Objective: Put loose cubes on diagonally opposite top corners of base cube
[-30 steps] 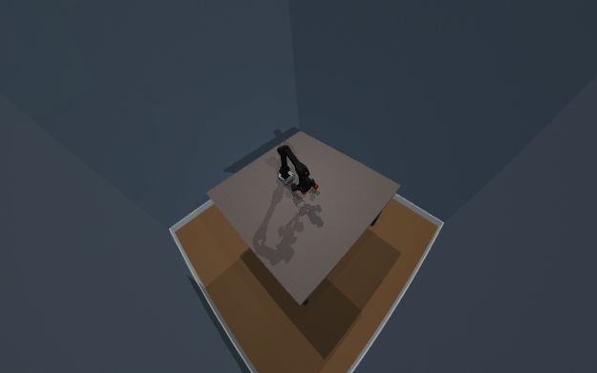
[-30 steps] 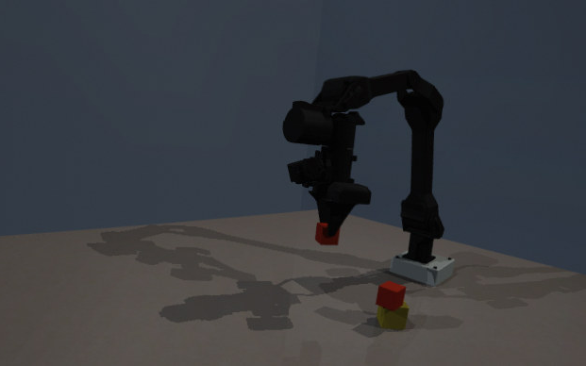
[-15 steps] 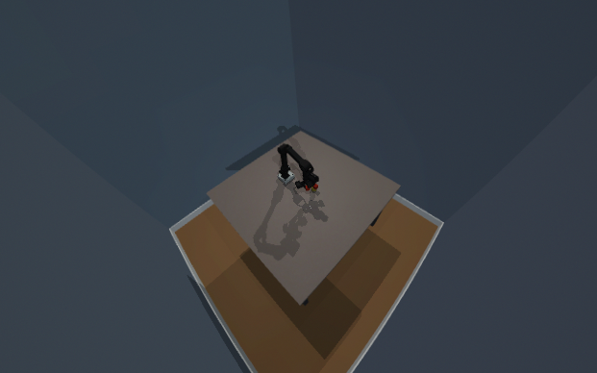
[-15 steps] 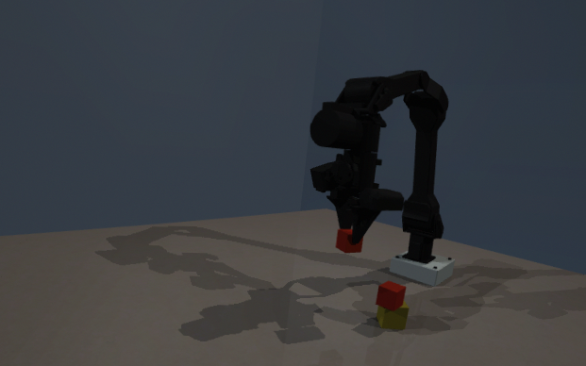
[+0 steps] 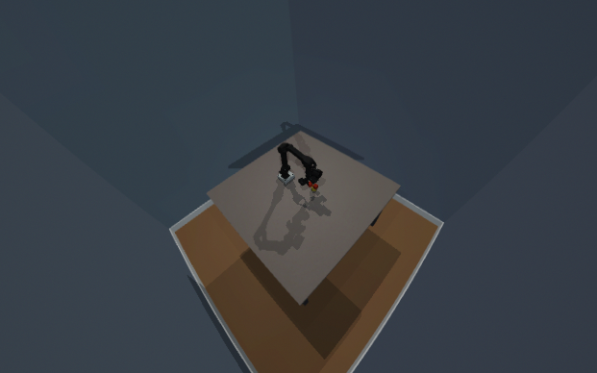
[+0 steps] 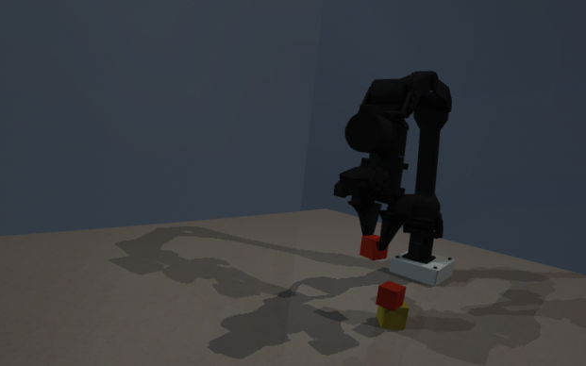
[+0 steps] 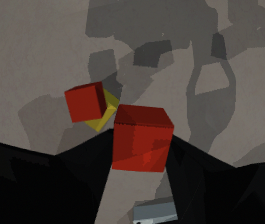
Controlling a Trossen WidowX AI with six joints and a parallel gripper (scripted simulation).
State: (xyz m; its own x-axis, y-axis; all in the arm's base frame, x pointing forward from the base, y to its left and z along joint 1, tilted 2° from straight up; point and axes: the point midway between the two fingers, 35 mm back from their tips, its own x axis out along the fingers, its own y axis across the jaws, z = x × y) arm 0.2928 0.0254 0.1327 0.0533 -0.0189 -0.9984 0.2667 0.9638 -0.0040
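Gripper [image 5: 311, 183] [image 6: 375, 241] [image 7: 140, 137] pinches a red cube [image 6: 371, 247] [image 7: 142, 145] in the air; another red cube [image 6: 391, 295] [image 7: 86, 102] sits on the yellow base [image 5: 313, 189] [image 6: 393, 317] [image 7: 97, 121]. Best align above the opposite corner, lower level, leave a sliver between, release gently.

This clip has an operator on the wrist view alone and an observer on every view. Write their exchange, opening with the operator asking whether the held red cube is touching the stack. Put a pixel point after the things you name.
Operator: In my view the held red cube [image 5: 310, 183] [image 6: 372, 247] [image 7: 142, 147] overlaps the yellow cube [image 5: 313, 189] [image 6: 393, 321] [image 7: 100, 120]. Touching?
Observer: No. The exterior view shows tabletop between the held cube and the red cube [image 5: 315, 186] [image 6: 389, 296] [image 7: 84, 104] on top of the yellow one.
Operator: I see none of the arm [image 5: 298, 155] [image 6: 427, 160] above the gripper [image 5: 310, 183] [image 6: 375, 241] [image 7: 142, 150]. How does it stand?
Observer: It rises from the white base plate [image 5: 286, 183] [image 6: 407, 271] [image 7: 154, 212], bends over at the top and comes down to the gripper.
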